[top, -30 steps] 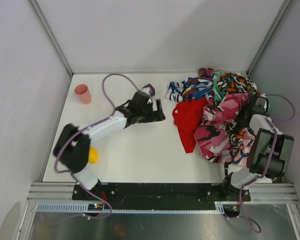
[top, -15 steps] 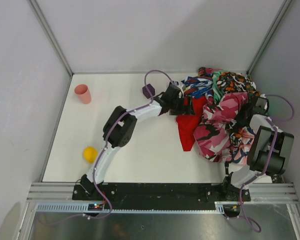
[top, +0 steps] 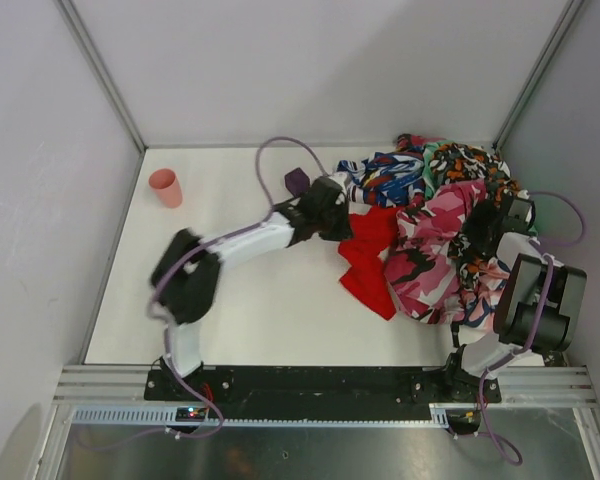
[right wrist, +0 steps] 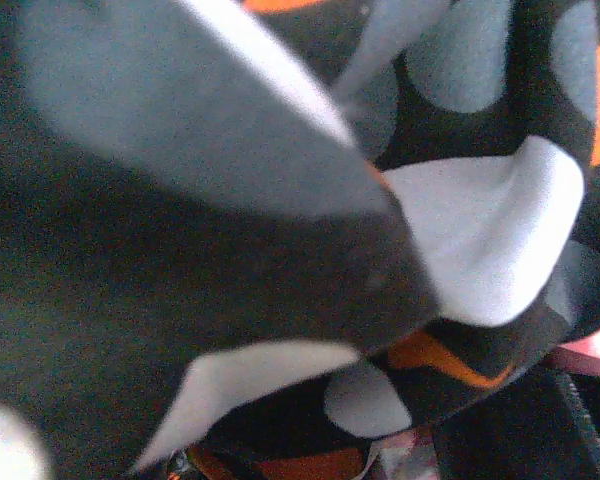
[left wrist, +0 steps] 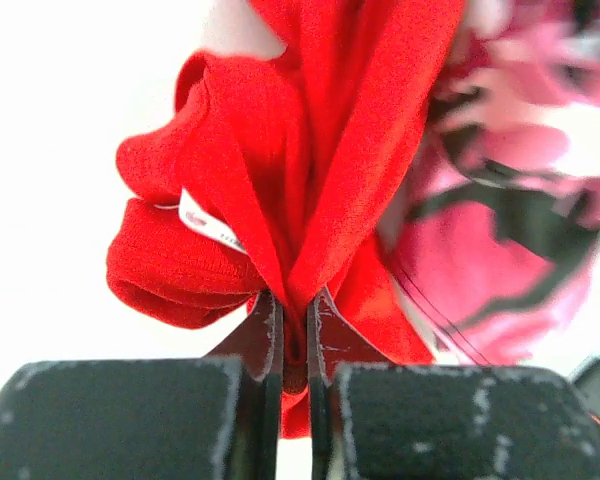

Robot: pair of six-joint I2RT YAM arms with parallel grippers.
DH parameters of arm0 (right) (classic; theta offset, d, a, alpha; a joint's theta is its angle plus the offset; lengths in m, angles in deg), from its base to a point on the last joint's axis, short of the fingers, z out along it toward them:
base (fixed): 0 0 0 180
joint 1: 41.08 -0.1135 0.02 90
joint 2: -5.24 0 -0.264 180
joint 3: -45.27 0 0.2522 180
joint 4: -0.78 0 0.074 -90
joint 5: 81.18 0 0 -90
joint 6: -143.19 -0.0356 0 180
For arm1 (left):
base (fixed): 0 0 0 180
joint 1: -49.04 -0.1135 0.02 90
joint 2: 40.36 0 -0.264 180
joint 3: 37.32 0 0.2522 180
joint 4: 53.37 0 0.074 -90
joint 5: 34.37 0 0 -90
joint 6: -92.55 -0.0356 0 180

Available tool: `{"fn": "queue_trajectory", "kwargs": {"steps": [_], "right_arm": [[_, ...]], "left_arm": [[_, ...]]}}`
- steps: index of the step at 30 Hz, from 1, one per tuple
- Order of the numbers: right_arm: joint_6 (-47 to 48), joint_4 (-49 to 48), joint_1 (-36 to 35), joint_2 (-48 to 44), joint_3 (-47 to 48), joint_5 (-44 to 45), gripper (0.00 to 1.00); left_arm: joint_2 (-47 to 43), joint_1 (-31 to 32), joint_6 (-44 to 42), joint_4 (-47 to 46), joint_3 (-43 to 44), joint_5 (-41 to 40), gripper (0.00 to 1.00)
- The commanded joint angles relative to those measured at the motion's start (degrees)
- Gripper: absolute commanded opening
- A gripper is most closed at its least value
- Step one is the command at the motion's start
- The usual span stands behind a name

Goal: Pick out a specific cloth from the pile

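Observation:
The plain red cloth [top: 370,268] lies at the left edge of the pile [top: 450,240], partly drawn out onto the white table. My left gripper [top: 342,218] is shut on a fold of it; in the left wrist view the jaws [left wrist: 292,302] pinch the bunched red cloth [left wrist: 310,130], which carries a small white tag [left wrist: 202,218]. Pink camouflage fabric [left wrist: 500,230] lies just to its right. My right gripper [top: 486,230] is sunk in the right side of the pile. Orange-black-white fabric [right wrist: 460,230] fills the right wrist view and hides its fingers.
A purple cube [top: 296,181] sits just behind the left arm's wrist. A pink cup [top: 165,187] stands at the far left. Grey walls close the table at the back and both sides. The pile fills the back right corner.
My left gripper reached the red cloth, closed on it and drew it left and nearer, out from the pile. The left elbow swung left and now covers the yellow ball.

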Motion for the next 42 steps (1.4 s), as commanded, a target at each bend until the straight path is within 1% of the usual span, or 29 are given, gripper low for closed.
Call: {"fn": "queue_trajectory", "kwargs": {"steps": [1,3,7,10,13,16,20,23,25,28,29,31,32,33,34,36,38,42], "right_arm": [[0.18,5.21,-2.55,-1.32,-2.05,4.45,0.94],[0.48,6.71,-3.92,-3.81,-1.99,8.90,0.98],[1.37,9.70,-9.50,-10.75,-1.88,19.17,0.99],[1.43,12.28,-13.36,-15.29,-1.67,23.82,0.99],[1.05,15.90,-17.06,-18.90,-0.73,27.48,0.99],[1.56,20.31,-20.88,-22.81,1.56,30.06,0.99],[2.71,25.58,-26.47,-29.14,4.71,35.80,0.99],[2.94,27.25,-29.67,-34.81,5.31,35.68,0.99],[2.38,27.51,-31.29,-38.38,5.39,33.73,0.99],[1.93,26.31,-33.07,-43.21,5.37,29.17,0.99],[2.42,24.85,-33.21,-44.73,5.22,27.67,0.99],[3.57,22.16,-33.34,-46.99,4.22,26.41,0.99],[4.03,21.45,-33.21,-47.76,3.99,26.33,0.99],[4.25,21.23,-33.10,-48.54,3.87,26.34,0.99],[4.41,21.16,-33.01,-49.15,3.81,26.30,0.99],[4.68,21.29,-32.89,-50.75,3.43,25.87,0.99],[5.65,19.91,-32.84,-52.45,2.35,24.03,0.99],[6.43,13.70,-32.91,-57.06,-2.35,19.96,0.99]], "left_arm": [[-25.98,0.26,-5.01,-0.11,-10.56,-10.87,0.01],[-34.19,0.25,-5.47,0.11,-16.80,-12.64,0.01],[-49.31,0.29,-4.71,1.66,-26.67,-16.12,0.02],[-59.32,0.27,-3.86,3.36,-31.03,-19.80,0.02],[-65.55,0.27,-4.19,3.79,-33.59,-23.45,0.02],[-66.87,0.25,-4.64,5.18,-33.99,-26.35,0.01],[-66.73,0.25,-4.01,6.81,-33.39,-29.37,0.01],[-64.26,0.23,-3.63,6.76,-33.44,-30.63,0.02],[-60.54,0.18,-2.40,6.66,-33.44,-30.32,0.05],[-51.51,0.17,-0.83,6.10,-32.79,-26.77,0.18],[-48.00,0.16,-0.53,6.29,-32.08,-25.48,0.27],[-42.22,0.20,0.42,7.18,-30.55,-23.08,0.59],[-40.36,0.18,1.02,7.71,-29.95,-22.23,0.79],[-39.43,0.17,1.45,7.97,-29.73,-21.80,0.89],[-39.45,0.16,1.88,8.15,-29.76,-21.90,0.94],[-42.24,0.20,2.16,8.28,-30.52,-23.18,0.98],[-47.15,0.21,2.17,8.44,-31.99,-24.97,0.99],[-60.05,0.16,2.47,8.77,-36.52,-29.06,1.00]]}}
